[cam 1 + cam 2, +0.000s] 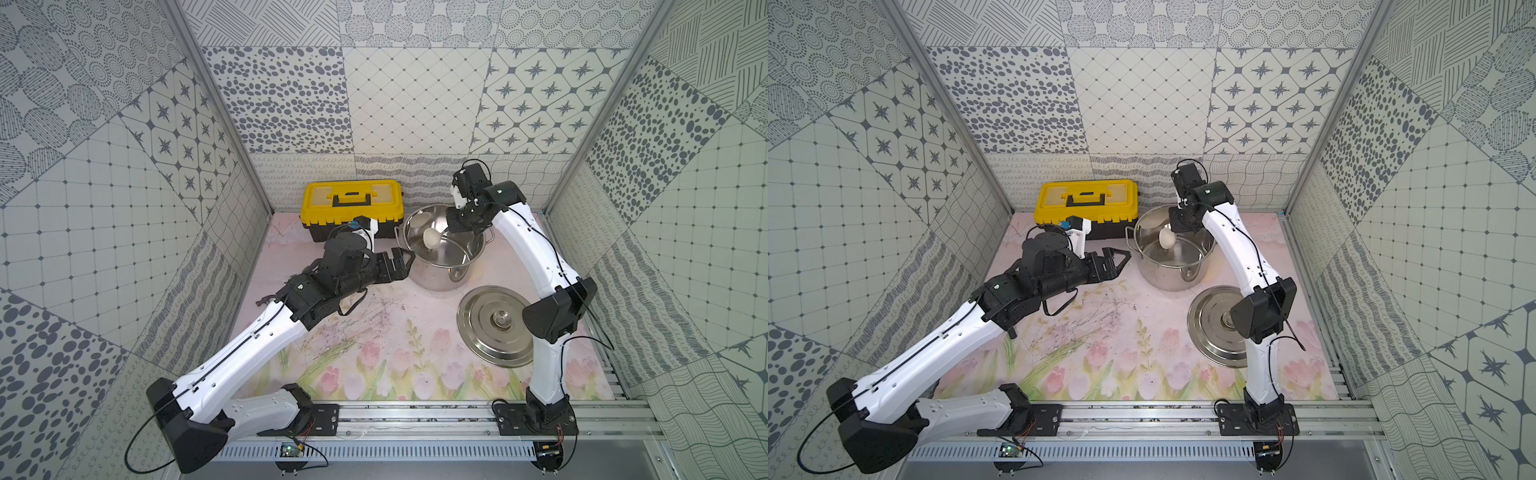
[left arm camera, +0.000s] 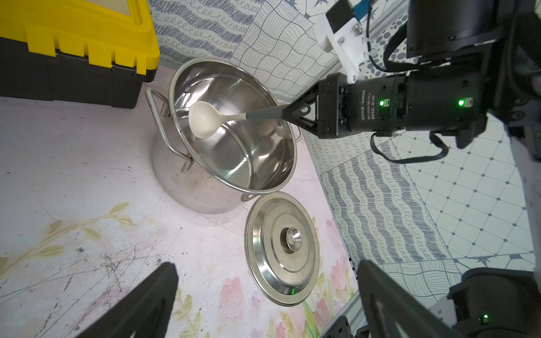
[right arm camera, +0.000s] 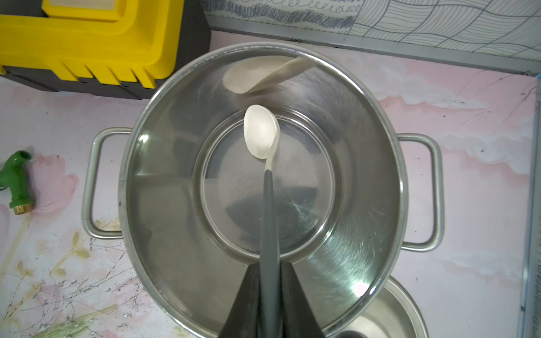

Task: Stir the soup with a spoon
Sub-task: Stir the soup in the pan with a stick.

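Observation:
A shiny steel stockpot (image 1: 432,278) (image 1: 1167,278) (image 2: 205,193) (image 3: 164,204) stands at the back of the table. No soup is in view; the pot's inside shows bare steel. My right gripper (image 1: 455,226) (image 1: 1177,226) (image 2: 288,112) (image 3: 269,272) hangs over the pot's far rim, shut on the spoon's dark grey handle. The spoon's cream bowl (image 1: 431,238) (image 1: 1165,239) (image 2: 202,120) (image 3: 260,131) hangs inside the pot, above the bottom. My left gripper (image 1: 405,262) (image 1: 1121,262) (image 2: 268,264) is open and empty just left of the pot.
A yellow and black toolbox (image 1: 353,199) (image 1: 1086,199) stands behind and left of the pot. The flat steel lid (image 1: 492,324) (image 1: 1217,328) (image 2: 282,248) lies in front of the pot, partly under my right arm. A green pipe fitting (image 3: 17,178) lies left of the pot.

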Robot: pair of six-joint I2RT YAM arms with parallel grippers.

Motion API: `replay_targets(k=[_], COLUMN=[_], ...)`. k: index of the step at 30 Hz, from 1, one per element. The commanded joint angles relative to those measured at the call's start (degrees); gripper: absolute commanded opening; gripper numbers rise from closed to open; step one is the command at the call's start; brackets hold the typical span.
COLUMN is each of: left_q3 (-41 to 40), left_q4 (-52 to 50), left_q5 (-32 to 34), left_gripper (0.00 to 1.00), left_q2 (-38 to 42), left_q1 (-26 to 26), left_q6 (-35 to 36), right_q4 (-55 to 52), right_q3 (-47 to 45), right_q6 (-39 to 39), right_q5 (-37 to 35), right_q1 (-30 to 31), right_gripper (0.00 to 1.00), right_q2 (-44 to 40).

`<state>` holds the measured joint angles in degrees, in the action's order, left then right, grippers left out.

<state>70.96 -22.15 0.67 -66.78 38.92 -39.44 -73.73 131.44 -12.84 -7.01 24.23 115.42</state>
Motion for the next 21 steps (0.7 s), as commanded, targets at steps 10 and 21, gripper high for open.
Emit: replay_targets(k=[10,21], left_q3=[0.30,0.06], left_q4=[1.53,1.85], left_q5=[-0.71,-1.21], left_gripper=[1.00,1.00], left_q2=[-1.11,-1.14], left_q1=[-0.01,0.33], left_q6=[-0.14,-0.68], right_q4=[3.18,8.57], right_q3=[-16.71,-33.99], right_q6=[2.30,-5.78], right_q5=[-1.54,4.37], right_q1=[-3.58,-2.15], right_gripper=[0.00,0.00], right_q2=[-13.34,-26.39])
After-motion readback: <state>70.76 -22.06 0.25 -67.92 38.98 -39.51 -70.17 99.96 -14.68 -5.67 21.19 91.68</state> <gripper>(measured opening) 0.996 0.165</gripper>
